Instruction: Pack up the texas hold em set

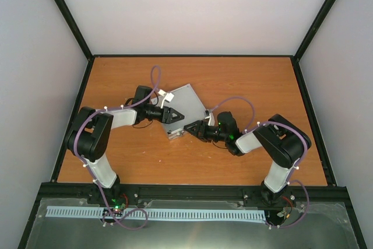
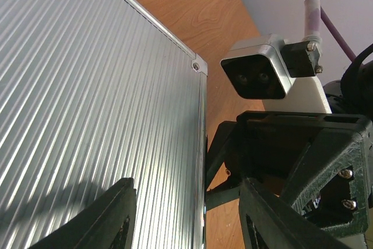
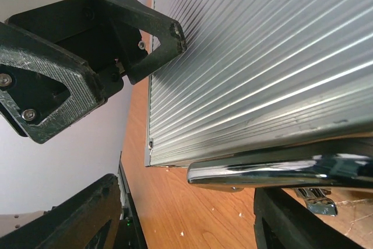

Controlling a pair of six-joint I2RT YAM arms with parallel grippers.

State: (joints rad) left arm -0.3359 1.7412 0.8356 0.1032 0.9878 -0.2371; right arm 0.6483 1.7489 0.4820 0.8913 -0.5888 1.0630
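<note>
1 silver case point(image 1: 187, 101) between left gripper point(image 1: 170, 115), spread, and right gripper point(image 1: 190, 127), spread, by handle point(image 3: 262, 170).

The shut silver case point(image 1: 187, 102) lies on the wooden table point(image 1: 245, 80).

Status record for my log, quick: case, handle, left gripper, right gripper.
case: silver case shut, lying flat and skewed mid-table
handle: chrome handle on the case's near side, facing the right arm
left: left gripper open, fingers straddling a case edge
right: right gripper open, at the handle, no grip evident
</note>
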